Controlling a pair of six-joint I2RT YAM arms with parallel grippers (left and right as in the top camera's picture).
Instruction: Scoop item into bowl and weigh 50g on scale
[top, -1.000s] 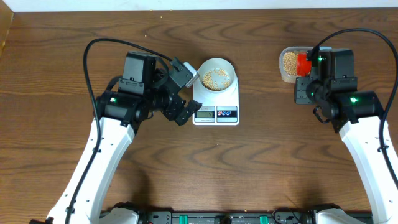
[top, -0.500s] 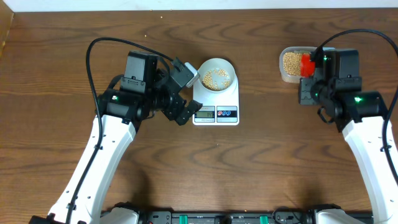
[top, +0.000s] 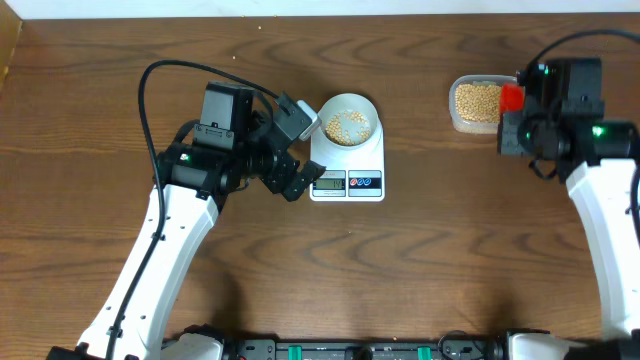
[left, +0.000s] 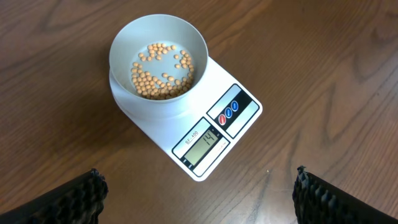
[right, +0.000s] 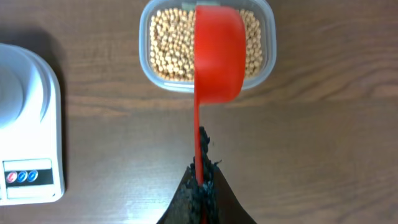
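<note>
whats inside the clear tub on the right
Tan beans fill the tub. The red scoop covers its middle, so whatever lies under the scoop cannot be seen.

The left arm (top: 165, 240) reaches from the near left toward the middle, the left gripper (top: 303, 150) with its two fingers spread wide apart, while the right arm (top: 600, 215) stretches to the far right, the right gripper (right: 200, 182) pinched tight on a red scoop (right: 217, 53) by its handle.
</note>
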